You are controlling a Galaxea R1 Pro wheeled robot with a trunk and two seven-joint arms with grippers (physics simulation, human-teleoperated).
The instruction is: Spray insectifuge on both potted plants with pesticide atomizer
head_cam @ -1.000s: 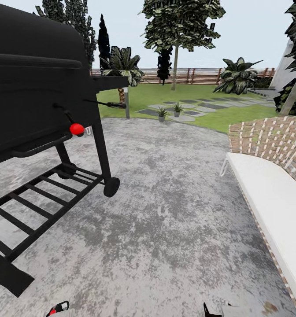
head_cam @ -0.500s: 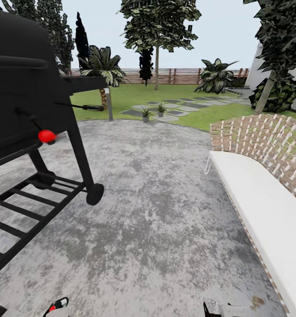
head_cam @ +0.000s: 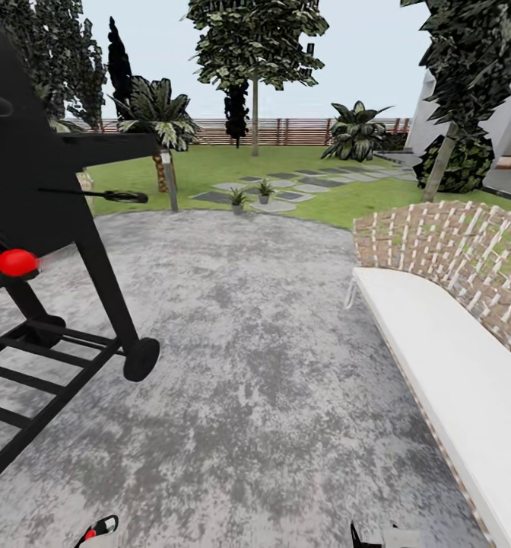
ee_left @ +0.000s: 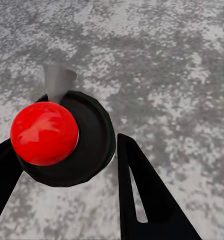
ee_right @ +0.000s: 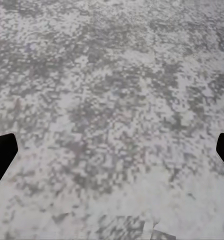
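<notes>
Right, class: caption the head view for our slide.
Grey patio between black grill and white bench, two potted plants ahead.

Grey patio [head_cam: 271, 365], black grill [head_cam: 27, 190], bench [head_cam: 453, 365]

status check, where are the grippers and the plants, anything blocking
Left gripper jaws around a red-topped black object; right gripper jaws open, empty. Potted plants far ahead on the stepping stones. Black grill left, white bench right, patio between.
</notes>
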